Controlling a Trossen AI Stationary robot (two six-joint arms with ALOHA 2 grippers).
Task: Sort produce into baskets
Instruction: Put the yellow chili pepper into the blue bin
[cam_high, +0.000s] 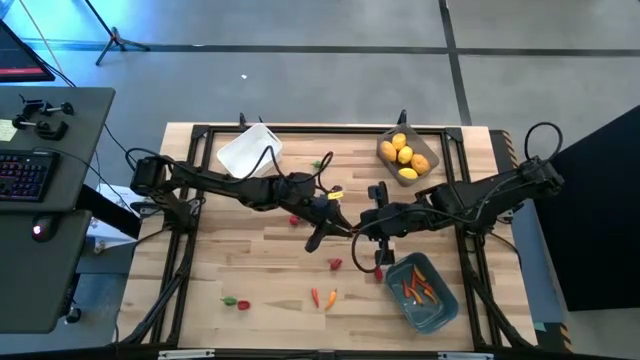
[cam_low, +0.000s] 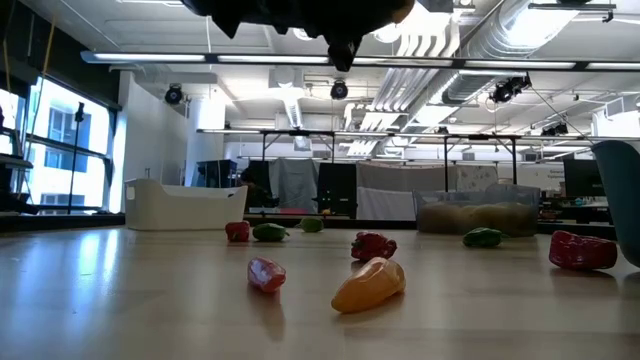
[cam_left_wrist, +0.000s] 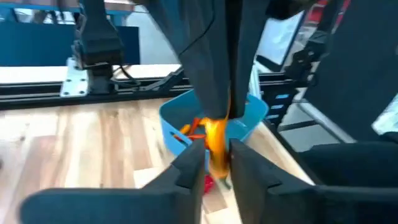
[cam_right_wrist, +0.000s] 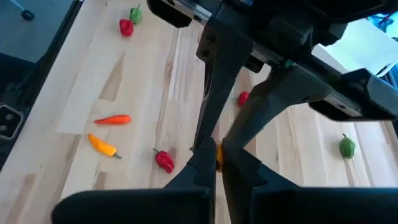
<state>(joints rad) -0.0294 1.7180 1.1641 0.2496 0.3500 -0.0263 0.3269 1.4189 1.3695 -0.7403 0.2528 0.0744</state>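
Observation:
An orange-yellow pepper-like piece (cam_left_wrist: 215, 138) is held in the air over the middle of the table, between my two grippers. My left gripper (cam_high: 335, 228) comes from the left and my right gripper (cam_high: 356, 232) from the right; only the right one is shut on the piece. The blue basket (cam_high: 425, 293) at the near right holds orange pieces. The translucent grey basket (cam_high: 408, 155) at the far right holds yellow fruits. The white basket (cam_high: 250, 150) stands at the far left. Loose red, orange and green pieces (cam_high: 322, 297) lie on the table. My left gripper is letting go of the orange-yellow piece's lower part (cam_left_wrist: 216, 155) between its two fingers, coming from the table's left. The piece is clear of the table. My right gripper pinches the same piece (cam_right_wrist: 217, 157) between its two fingers, coming from the table's right, opposite the left gripper's fingers (cam_right_wrist: 208, 106).
A red piece (cam_high: 335, 263) and another red one (cam_high: 378, 270) lie just near the grippers, a red one (cam_high: 294, 219) under the left arm, a green one (cam_high: 318, 163) farther back, and a red and green pair (cam_high: 235, 302) near the front left. A black frame (cam_high: 300, 130) rims the table.

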